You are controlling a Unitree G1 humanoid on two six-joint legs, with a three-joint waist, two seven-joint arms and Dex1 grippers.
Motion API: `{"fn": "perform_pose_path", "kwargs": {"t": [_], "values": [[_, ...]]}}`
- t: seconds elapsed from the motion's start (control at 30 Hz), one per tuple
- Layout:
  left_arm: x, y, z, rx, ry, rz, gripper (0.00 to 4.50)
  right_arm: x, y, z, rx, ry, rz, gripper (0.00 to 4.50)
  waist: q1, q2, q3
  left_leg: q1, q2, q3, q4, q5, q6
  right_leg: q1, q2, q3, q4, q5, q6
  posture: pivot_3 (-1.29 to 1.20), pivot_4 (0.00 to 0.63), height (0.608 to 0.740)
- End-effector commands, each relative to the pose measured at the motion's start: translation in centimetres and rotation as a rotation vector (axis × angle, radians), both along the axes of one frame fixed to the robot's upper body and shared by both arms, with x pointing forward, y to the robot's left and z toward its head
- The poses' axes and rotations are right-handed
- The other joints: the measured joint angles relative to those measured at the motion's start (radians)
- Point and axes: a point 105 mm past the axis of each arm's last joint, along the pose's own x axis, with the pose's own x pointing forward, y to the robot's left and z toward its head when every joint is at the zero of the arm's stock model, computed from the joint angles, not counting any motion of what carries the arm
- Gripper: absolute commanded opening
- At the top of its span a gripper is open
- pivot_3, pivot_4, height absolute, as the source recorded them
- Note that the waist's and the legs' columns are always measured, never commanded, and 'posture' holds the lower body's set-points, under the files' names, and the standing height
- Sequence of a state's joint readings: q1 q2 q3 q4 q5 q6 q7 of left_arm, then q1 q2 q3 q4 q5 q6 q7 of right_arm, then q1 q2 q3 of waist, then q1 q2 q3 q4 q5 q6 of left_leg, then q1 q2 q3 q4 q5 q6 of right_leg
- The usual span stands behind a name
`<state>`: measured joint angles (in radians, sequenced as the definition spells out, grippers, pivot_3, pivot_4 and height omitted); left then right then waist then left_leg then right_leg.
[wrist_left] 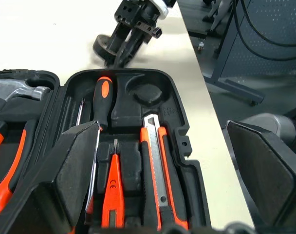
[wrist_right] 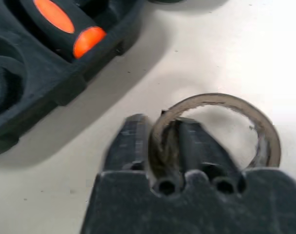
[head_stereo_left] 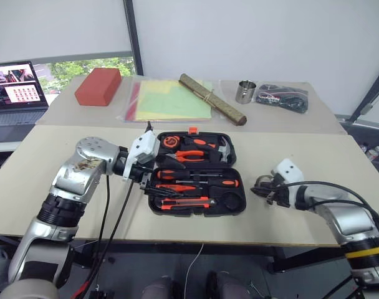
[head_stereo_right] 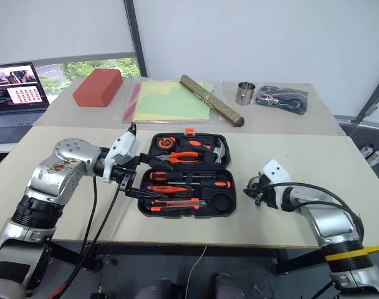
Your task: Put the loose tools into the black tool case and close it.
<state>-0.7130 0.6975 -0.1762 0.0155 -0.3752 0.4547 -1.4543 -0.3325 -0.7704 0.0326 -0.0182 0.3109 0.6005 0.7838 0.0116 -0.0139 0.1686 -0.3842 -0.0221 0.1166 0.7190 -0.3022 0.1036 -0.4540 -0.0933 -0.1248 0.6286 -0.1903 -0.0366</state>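
Observation:
The black tool case (head_stereo_left: pixel 196 213) lies open mid-table. Its near half holds two orange-and-black screwdrivers (head_stereo_left: pixel 220 182), a utility knife (wrist_left: pixel 155 161) and a slim orange tester screwdriver (wrist_left: pixel 114 195). One round recess (wrist_left: pixel 148 92) at the case's right end is bare. My left gripper (head_stereo_left: pixel 146 177) hovers open over the case's left edge, and its fingers (wrist_left: pixel 75 165) stand wide apart with nothing between them. Right of the case, the grey tape roll (wrist_right: pixel 221 122) rests on the table. My right gripper (wrist_right: pixel 162 141) is closing on its wall, one finger inside the ring and one outside.
The case's far half holds pliers (head_stereo_left: pixel 192 154), a hammer (head_stereo_left: pixel 224 149) and a tape measure (head_stereo_left: pixel 172 141). On the back table are a red block (head_stereo_left: pixel 99 86), coloured folders (head_stereo_left: pixel 171 99), a wooden roll (head_stereo_left: pixel 211 98), a metal cup (head_stereo_left: pixel 245 91), a bag of cables (head_stereo_left: pixel 283 98) and a laptop (head_stereo_left: pixel 15 93).

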Motion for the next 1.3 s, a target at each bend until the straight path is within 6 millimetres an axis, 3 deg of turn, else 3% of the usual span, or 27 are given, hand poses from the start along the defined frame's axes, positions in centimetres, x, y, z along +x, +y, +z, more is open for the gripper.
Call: {"fn": "perform_pose_path", "kwargs": {"t": [0.03, 0.1, 0.2, 0.33, 0.5, 0.67, 0.87, 0.97, 1.1, 1.13, 1.3], "values": [[-0.4, -0.3, 0.3, 0.012, -0.035, -0.03, 4.5, -1.3, 1.1, 4.7, 0.121, -0.088, 0.069, 0.01, 0.0, 0.0, 0.0, 0.0, 0.0, 0.0, 0.0, 0.0, 0.0, 0.0, 0.0, 0.0, 0.0, 0.0, -0.001, 0.0, 0.15, 0.737], [-0.6, -0.3, 0.2, 0.019, -0.032, -0.04, 4.5, -2.5, 2.4, 6.2, 0.166, -0.095, 0.142, 0.01, 0.0, 0.0, 0.0, 0.0, 0.0, 0.0, 0.0, 0.0, 0.0, 0.0, 0.0, 0.0, 0.0, 0.003, -0.006, 0.0, 0.15, 0.737], [-0.9, -0.2, -0.3, 0.042, -0.035, -0.062, 4.5, -5.5, 6.0, 7.3, 0.181, -0.058, 0.338, 0.01, 0.0, 0.0, 0.0, 0.0, 0.001, 0.0, -0.001, 0.0, 0.0, 0.0, 0.0, 0.0, 0.0, 0.003, -0.006, 0.0, 0.15, 0.737], [-1.2, -0.2, -0.8, 0.066, -0.026, -0.088, 4.5, -6.6, 8.0, 5.8, 0.116, -0.015, 0.409, 0.01, 0.0, 0.0, 0.0, 0.0, 0.001, 0.0, -0.001, 0.0, 0.0, -0.001, 0.001, 0.0, 0.0, 0.003, -0.006, 0.0, 0.15, 0.737], [-1.0, -0.2, -1.0, 0.074, -0.036, -0.09, 4.5, -6.0, 9.0, 3.1, 0.054, 0.04, 0.395, 0.01, 0.003, 0.0, 0.0, -0.001, 0.0, 0.0, 0.0, 0.0, 0.0, -0.001, 0.0, 0.0, 0.0, 0.003, -0.005, 0.0, 0.15, 0.737], [-0.9, -0.2, -1.0, 0.073, -0.044, -0.086, 4.5, -6.7, 8.7, 1.0, -0.048, 0.111, 0.428, 1.77, 0.002, 0.0, 0.0, -0.001, 0.0, 0.0, 0.0, 0.0, 0.0, -0.001, 0.0, 0.0, 0.0, 0.003, -0.005, 0.0, 0.15, 0.737], [-0.9, 0.4, -1.3, 0.077, -0.038, -0.059, 4.5, -7.5, 8.9, 3.7, 0.033, 0.088, 0.471, 3.71, 0.001, 0.0, 0.0, -0.001, 0.0, 0.0, 0.0, 0.0, 0.0, -0.001, 0.0, 0.0, 0.0, 0.002, -0.004, 0.0, 0.15, 0.737], [-0.7, 0.9, -1.6, 0.076, -0.032, -0.017, 4.5, -6.7, 7.6, 5.8, 0.121, 0.065, 0.406, 3.71, 0.001, 0.0, 0.0, -0.001, 0.0, 0.0, 0.0, 0.0, 0.0, -0.001, 0.0, 0.0, 0.0, 0.003, -0.006, 0.0, 0.15, 0.737], [0.5, 2.5, -1.9, 0.071, -0.028, 0.096, 4.5, -5.0, 4.7, 6.5, 0.116, 0.029, 0.277, 3.71, 0.003, 0.0, 0.0, -0.001, 0.0, -0.001, 0.0, 0.0, 0.0, -0.001, 0.0, 0.0, 0.0, 0.003, -0.006, 0.0, 0.15, 0.737], [1.1, 3.1, -2.0, 0.07, -0.033, 0.144, 4.5, -4.4, 3.9, 6.6, 0.116, 0.018, 0.239, 3.47, 0.003, 0.0, 0.0, -0.001, 0.0, -0.001, 0.0, 0.0, 0.0, -0.001, 0.0, 0.0, -0.001, 0.003, -0.006, 0.0, 0.15, 0.737], [4.3, 7.6, -3.7, 0.131, -0.057, 0.388, 3.13, -1.7, 0.5, 5.5, 0.064, -0.021, 0.092, 2.0, 0.001, 0.0, 0.0, 0.0, 0.0, 0.0, 0.0, 0.0, 0.0, -0.001, 0.0, 0.0, 0.0, 0.003, -0.005, 0.0, 0.15, 0.737]]}}
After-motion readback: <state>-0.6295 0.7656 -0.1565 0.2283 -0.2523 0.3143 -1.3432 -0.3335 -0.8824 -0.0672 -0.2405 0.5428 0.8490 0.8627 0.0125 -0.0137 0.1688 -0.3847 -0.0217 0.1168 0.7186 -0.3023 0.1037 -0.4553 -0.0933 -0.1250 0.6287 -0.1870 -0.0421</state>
